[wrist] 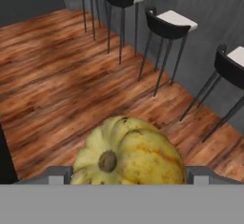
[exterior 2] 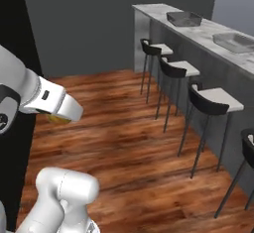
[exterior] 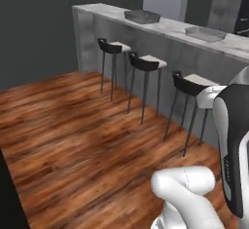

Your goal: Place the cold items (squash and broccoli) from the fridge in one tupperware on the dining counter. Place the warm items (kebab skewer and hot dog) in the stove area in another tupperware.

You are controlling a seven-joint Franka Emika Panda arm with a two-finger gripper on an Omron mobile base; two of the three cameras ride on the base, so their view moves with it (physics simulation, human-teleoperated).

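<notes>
Squash (wrist: 127, 152) is grasped in the gripper (wrist: 128, 175), above the wooden floor (exterior: 73, 140). Both tupperware containers (exterior 2: 184, 18) on the far dining counter (exterior 2: 208, 36) look empty, so all four items are left.

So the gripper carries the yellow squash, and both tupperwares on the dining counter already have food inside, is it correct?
Not quite. The gripper does carry the yellow squash, but both tupperwares on the dining counter look empty, as the left base view shows.
</notes>
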